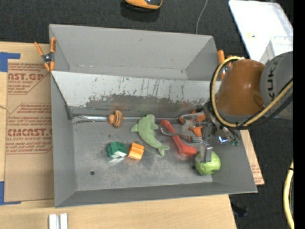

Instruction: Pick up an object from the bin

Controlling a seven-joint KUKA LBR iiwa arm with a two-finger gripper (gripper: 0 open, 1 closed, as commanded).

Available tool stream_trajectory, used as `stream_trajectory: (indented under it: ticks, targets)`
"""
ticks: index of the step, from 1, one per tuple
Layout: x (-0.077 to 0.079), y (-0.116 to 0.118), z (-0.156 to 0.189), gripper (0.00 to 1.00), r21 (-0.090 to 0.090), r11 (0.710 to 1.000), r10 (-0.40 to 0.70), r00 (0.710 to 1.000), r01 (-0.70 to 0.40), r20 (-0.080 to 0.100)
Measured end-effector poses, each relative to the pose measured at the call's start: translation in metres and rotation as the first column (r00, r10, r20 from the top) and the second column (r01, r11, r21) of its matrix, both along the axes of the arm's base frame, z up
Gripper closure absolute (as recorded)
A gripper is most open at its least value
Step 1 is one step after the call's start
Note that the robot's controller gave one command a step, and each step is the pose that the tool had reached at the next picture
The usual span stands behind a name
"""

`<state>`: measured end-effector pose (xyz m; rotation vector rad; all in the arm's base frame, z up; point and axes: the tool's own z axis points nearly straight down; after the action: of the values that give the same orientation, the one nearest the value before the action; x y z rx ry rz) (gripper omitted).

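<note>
One gripper, open or closed indiscernible, hangs over the right-hand green ball, probably aligned for grasping.

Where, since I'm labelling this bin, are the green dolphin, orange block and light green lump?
green dolphin (pixel 148 130), camera view, its body's middle.
orange block (pixel 136 151), camera view, its top face.
light green lump (pixel 212 165), camera view, its right half.
</note>
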<state>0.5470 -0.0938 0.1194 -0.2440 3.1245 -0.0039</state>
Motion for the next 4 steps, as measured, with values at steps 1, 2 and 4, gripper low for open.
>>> stream_trajectory:
  ticks: [1, 2, 4]
  targets:
    - [-0.010, -0.001, -0.022, 0.00, 0.008, 1.000, 0.017, 1.000, -0.017, -0.001]
    - [-0.004, -0.007, -0.039, 0.00, 0.004, 0.979, -0.206, 0.979, 0.206, 0.000]
    - [-0.011, -0.001, -0.047, 0.00, 0.005, 0.978, -0.208, 0.978, 0.208, -0.002]
